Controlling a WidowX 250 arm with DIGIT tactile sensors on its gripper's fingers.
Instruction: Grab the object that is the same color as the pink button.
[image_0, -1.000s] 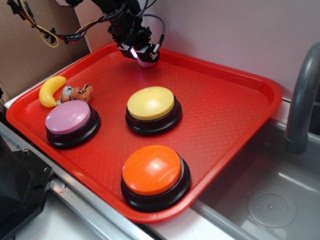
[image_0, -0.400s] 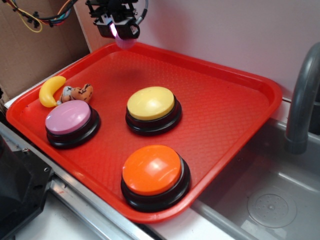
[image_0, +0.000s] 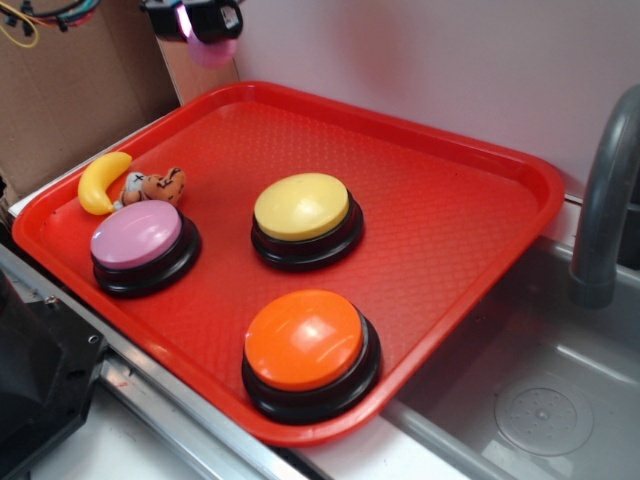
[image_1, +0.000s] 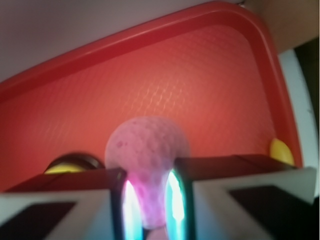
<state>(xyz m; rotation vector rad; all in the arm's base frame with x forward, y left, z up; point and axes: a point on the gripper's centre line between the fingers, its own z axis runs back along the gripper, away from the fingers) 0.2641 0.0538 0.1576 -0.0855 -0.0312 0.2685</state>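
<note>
Ball clamped between the gripper fingers, held in the air well above the far corner of the tray; in the wrist view it bulges out past the fingertips with the red tray floor far below it. Grab looks done: ball is off the tray, nothing under it, jaws pressed on both its sides. Pink button sits on the tray below and well toward the camera from the gripper, matching the ball's colour. Left to do, as far as I can judge: nothing beyond keeping hold. Yellow button and orange button also well below, not touched. Banana toy and a small brown toy lie beside the pink button, near the tray's rim. Hard to see: exterior view cuts the gripper at the top edge, only its tip and the ball's lower half show; arm not visible. Wrist view is blurry, ball's lower part washed by glow between the fingers, dimples faint.
</note>
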